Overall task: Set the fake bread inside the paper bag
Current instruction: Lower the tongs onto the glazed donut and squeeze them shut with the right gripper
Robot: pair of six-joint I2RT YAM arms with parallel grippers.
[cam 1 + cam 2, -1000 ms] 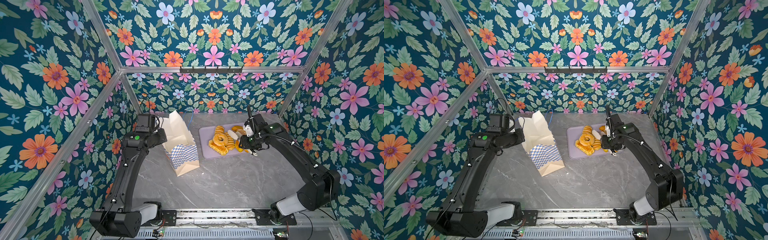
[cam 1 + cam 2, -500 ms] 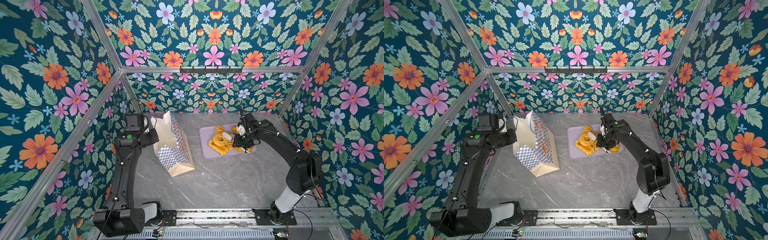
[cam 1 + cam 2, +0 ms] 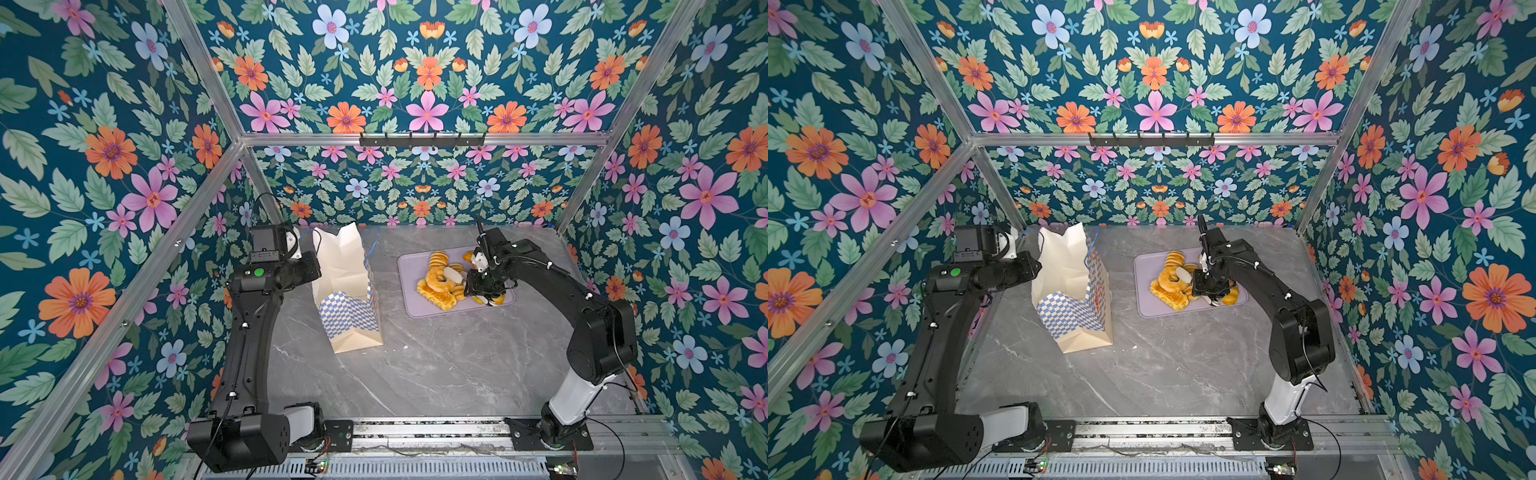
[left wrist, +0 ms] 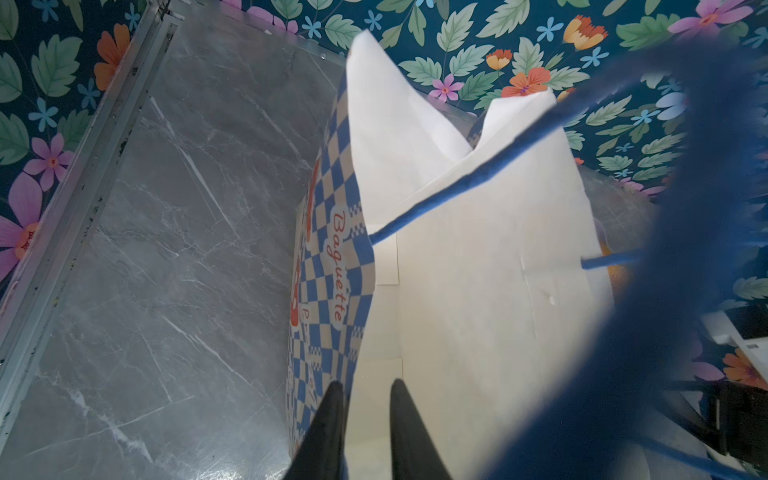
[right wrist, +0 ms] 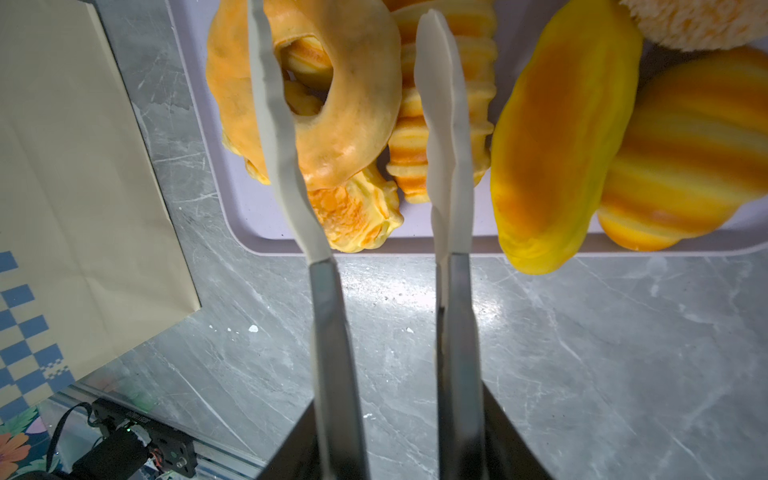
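1. Cream paper, both top views: the tall cream paper bag with the blue-and-white chequered band (image 3: 347,291) now stands nearly upright with its mouth open upward. A second ago it leaned over in the left arm's hold. Judgement: the bag is set up to receive.
2. Same views, containers: the flat lilac rectangular tray (image 3: 409,268) lies near the bag, on the right arm's side. All the fake bread (image 3: 436,284), golden-yellow toy pastries, sits heaped on the tray. None shows inside the bag, though its bottom is hidden.
3. Left wrist view: the left gripper (image 4: 363,390) has just slackened. Its black fingers stand slightly apart astride the bag's wall, which no longer looks pinched. A thin blue cord handle (image 4: 478,174) crosses the lens, blurred.
4. Right wrist view: the right gripper (image 5: 397,415) is clamped on metal tongs with white tips (image 5: 332,332), now at the bag-side end of the heap. The tips are spread around one side of the ring doughnut (image 5: 353,104). Whether they touch it, I cannot tell. Judgement: first pick pending.
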